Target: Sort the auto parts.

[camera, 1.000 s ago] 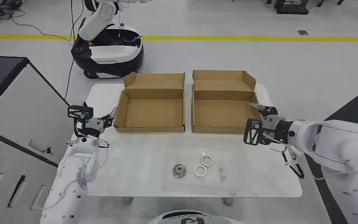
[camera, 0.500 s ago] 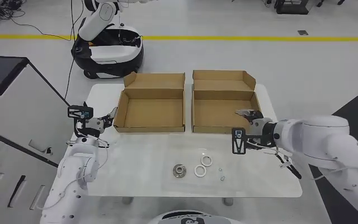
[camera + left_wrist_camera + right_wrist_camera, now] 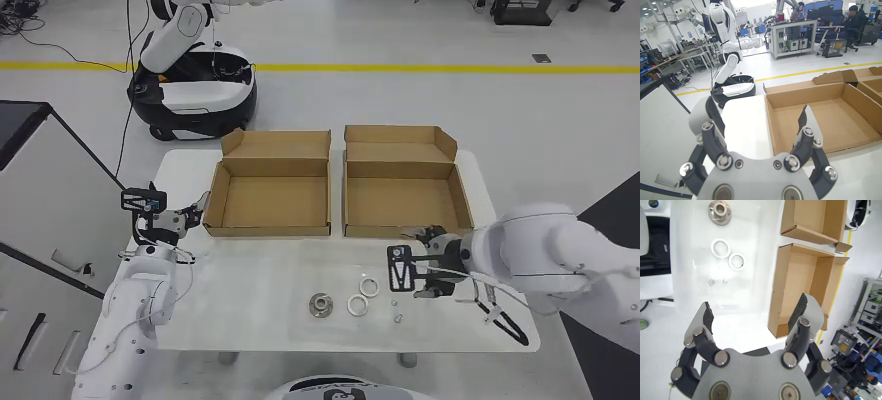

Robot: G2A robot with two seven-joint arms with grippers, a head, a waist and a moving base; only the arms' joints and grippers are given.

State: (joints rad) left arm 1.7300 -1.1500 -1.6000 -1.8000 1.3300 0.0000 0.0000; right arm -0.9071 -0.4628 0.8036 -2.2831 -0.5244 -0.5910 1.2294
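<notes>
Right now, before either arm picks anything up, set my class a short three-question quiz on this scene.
1. True or false: both cardboard boxes are empty.
2. How many white rings lie on the table? A) one B) two C) four
3. In one word: are the right arm's fingers open or shut?

Key: 1 true; 2 B; 3 open.
</notes>
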